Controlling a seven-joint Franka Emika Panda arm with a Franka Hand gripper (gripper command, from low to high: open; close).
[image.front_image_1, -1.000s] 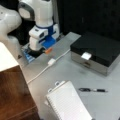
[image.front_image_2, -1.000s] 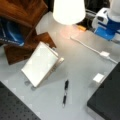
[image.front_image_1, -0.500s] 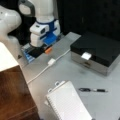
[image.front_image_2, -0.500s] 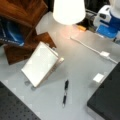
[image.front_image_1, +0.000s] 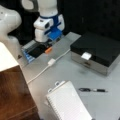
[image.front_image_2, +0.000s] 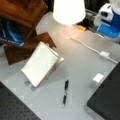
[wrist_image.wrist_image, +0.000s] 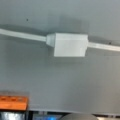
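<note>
No brand, label or writing can be read on anything shown.

In a front view, going from its left to its right, a brown wooden block (image.front_image_1: 15, 97) is seen at the lower left corner, and a dark tray with a blue edge (image.front_image_1: 32, 53) lies behind it. The gripper (image.front_image_1: 47, 46) is held low over the tray's right end, under the white and blue arm; whether its fingers are spread or pressed together cannot be told. A small orange block (image.front_image_1: 48, 50) lies just beside it. To the right of that, a white cable (image.front_image_1: 40, 72) is stretched slantwise across the grey table (image.front_image_1: 75, 75), with a small white box-shaped switch (image.front_image_1: 51, 62) set in its line. In the wrist view the switch (wrist_image.wrist_image: 70, 44) is shown as a plain white rectangular box with the cable (wrist_image.wrist_image: 22, 35) running out at both ends, and the orange block (wrist_image.wrist_image: 13, 103) is seen at the lower left.

Further right, a white notepad (image.front_image_1: 68, 103) lies near the front view's bottom, a black pen (image.front_image_1: 93, 90) lies beside it, and a black box with a metal side (image.front_image_1: 97, 51) is set at the right.
</note>
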